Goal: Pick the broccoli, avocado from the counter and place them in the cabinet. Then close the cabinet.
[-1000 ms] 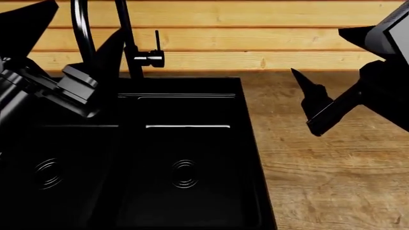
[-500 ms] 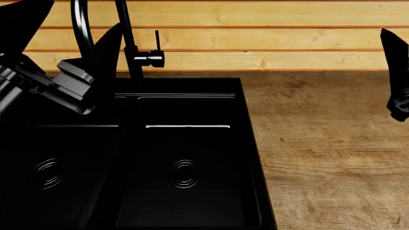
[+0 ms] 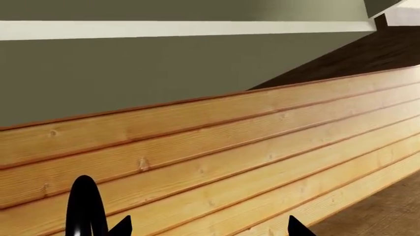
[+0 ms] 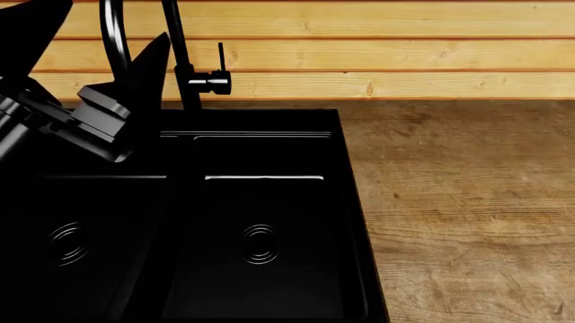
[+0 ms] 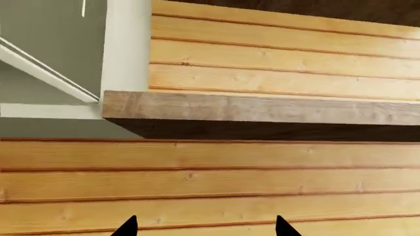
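Left wrist view: the left gripper (image 3: 208, 230) showed only as two black fingertips (image 3: 296, 229) at the frame edge, set well apart with nothing between them, so the jaws stood wide. Beyond them ran the pale plank wall (image 3: 217, 152), with the grey-green underside (image 3: 144, 73) and white edge of the wall cabinet above it. A curved black tube, probably the faucet neck (image 3: 86, 206), crossed the near edge beside one fingertip. A sliver of the counter (image 3: 387, 216) showed in one corner.

Head view: the left gripper (image 4: 85, 81) hung over the left basin of the black sink (image 4: 355, 222), close to the faucet (image 4: 184, 67), its dark fingers spread apart and empty. The sink sat in the counter (image 4: 458, 215), whose wood-grain surface ran to the right up to the plank wall. Neither the broccoli nor the avocado appeared on the visible stretch of counter, nor in any view. The right arm was out of this frame.

Right wrist view: the right gripper (image 5: 206, 227) likewise showed two black tips (image 5: 127, 228) well apart, open on nothing. They faced the plank wall, across which ran a thick wooden shelf (image 5: 262, 109) with a dark underside. To one side was the grey-green cabinet with its white side panel.
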Robot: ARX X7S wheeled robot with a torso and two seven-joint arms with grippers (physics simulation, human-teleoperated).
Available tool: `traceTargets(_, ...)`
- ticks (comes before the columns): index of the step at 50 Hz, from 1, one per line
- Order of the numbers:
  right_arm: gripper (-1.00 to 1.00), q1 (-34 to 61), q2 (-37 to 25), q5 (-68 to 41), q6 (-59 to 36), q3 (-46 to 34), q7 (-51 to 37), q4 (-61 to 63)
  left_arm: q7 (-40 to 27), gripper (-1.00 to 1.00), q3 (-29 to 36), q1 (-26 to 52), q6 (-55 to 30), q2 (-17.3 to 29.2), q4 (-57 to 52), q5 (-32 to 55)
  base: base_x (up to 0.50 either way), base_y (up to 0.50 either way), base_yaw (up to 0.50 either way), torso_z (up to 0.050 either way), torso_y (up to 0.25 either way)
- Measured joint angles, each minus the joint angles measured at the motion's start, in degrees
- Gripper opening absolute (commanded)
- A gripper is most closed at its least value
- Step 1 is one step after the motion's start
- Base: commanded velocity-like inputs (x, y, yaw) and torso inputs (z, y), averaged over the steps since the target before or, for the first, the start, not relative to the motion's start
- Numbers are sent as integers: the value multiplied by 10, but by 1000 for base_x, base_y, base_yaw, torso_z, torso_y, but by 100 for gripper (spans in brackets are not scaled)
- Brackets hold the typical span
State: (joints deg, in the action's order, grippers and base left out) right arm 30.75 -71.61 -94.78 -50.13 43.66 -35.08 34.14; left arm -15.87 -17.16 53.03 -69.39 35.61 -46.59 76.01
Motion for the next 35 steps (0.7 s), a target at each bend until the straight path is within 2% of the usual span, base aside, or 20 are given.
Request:
traceTargets(8,100,-20,12,-16,-1,63,-36,-10,-2,100,1,0,3,2,0,2,0,0,0,0,0)
traceTargets(15,100,-11,11,-21,30,80,-51,-20,-4,100,3,0,6,4,1,3,0,0,0,0,0)
traceTargets(25,100,21,-8,-24,101,62,-58,-41,-7,100,5,1,9,7,1,6,0,0,0,0,0)
traceTargets(35,100,45,-58,-29,172,18,-57,-69,-12,100,7,6,11,11,3,13,0,0,0,0,0)
